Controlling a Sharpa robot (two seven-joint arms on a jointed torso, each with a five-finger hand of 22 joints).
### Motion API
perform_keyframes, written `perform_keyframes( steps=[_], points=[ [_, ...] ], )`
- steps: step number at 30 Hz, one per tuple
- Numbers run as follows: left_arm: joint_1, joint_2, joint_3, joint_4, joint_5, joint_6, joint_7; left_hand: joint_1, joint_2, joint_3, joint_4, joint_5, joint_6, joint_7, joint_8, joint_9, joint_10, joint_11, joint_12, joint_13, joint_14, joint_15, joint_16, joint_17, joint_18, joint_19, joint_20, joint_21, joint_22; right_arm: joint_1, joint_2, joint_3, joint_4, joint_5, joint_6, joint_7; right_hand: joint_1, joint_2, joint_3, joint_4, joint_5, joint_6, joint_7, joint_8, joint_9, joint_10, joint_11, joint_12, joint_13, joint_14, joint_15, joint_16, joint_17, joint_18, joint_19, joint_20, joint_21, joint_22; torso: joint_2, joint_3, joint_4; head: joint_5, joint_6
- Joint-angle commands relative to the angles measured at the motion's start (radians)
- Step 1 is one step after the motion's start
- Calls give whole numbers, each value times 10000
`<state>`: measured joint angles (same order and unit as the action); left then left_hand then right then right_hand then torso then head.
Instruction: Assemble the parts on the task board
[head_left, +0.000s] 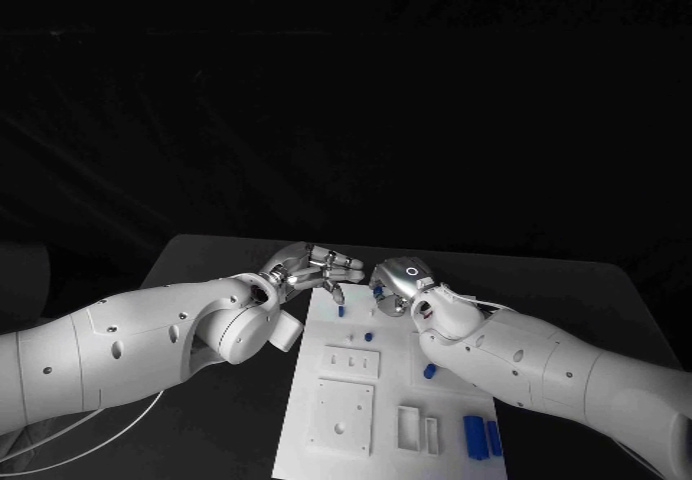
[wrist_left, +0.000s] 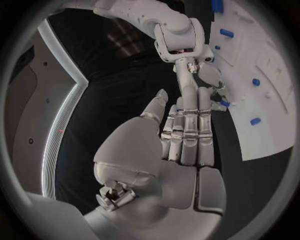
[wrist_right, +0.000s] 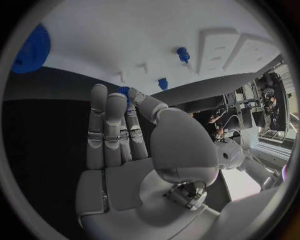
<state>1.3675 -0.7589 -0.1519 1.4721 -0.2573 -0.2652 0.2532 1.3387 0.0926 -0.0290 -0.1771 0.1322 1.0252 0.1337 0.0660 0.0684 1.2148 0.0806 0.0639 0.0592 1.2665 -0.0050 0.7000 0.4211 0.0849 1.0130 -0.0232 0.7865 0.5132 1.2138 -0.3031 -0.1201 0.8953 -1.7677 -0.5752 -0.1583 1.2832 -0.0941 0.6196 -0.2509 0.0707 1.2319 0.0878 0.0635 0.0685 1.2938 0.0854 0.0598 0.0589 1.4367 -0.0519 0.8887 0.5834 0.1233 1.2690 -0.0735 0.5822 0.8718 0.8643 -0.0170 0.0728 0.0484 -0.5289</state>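
The white task board (head_left: 335, 400) lies in the middle of the table. My right hand (head_left: 400, 281) hovers over its far end, and its thumb and a finger pinch a small ribbed blue part (wrist_right: 123, 91). That blue part (wrist_left: 225, 103) also shows at the right hand's fingertips (wrist_left: 212, 82) in the left wrist view. My left hand (head_left: 309, 268) is beside it at the board's far left corner, fingers (wrist_left: 187, 125) straight, thumb apart, holding nothing. Blue pegs (head_left: 340, 311) (head_left: 368, 337) stand in the board near the hands.
Another blue piece (head_left: 430, 371) lies mid-board by my right forearm. Two longer blue parts (head_left: 473, 437) (head_left: 495, 437) lie at the board's near right corner. White raised blocks (head_left: 343, 407) and slotted holders (head_left: 420, 428) occupy the near half.
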Motion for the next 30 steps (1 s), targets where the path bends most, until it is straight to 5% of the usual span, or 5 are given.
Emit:
perform_keyframes(
  steps=[1,11,30],
  points=[
    [45,24,9,33,-43,108,39,-53,24,-31,5,7,-49,-1,20,9,-75,-9,-22,15,-13,47,-32,-9,81,31,49,-35,-9,-8,37,-2,-84,-89,244,-21,31,-75,-44,4,49,-25,36,-7,-11,519,-531,-13,32,21,-41,-40,-5,177,41,-14,-44,27,15,3,-5,20,-34],
    [111,22,9,50,-78,96,36,-44,18,-53,-5,3,-45,-3,21,9,-70,-10,-23,14,-13,46,-34,-13,79,29,48,-36,-12,-32,98,-21,-199,-79,539,-30,15,-57,-127,-11,91,-32,37,-6,-11,511,-533,-11,32,14,-45,-38,0,164,83,-16,-158,122,46,-3,23,20,-112],
    [146,42,9,44,-97,85,35,-44,18,-53,-5,3,-45,-3,21,9,-70,-10,-23,14,-13,46,-34,-13,79,29,48,-36,-12,-79,170,-45,-306,-39,680,-35,-36,-29,-180,-37,101,-158,70,-12,-23,376,-495,-15,27,7,-24,-70,-11,152,154,-7,-414,301,77,-12,7,42,-78]
  ],
)
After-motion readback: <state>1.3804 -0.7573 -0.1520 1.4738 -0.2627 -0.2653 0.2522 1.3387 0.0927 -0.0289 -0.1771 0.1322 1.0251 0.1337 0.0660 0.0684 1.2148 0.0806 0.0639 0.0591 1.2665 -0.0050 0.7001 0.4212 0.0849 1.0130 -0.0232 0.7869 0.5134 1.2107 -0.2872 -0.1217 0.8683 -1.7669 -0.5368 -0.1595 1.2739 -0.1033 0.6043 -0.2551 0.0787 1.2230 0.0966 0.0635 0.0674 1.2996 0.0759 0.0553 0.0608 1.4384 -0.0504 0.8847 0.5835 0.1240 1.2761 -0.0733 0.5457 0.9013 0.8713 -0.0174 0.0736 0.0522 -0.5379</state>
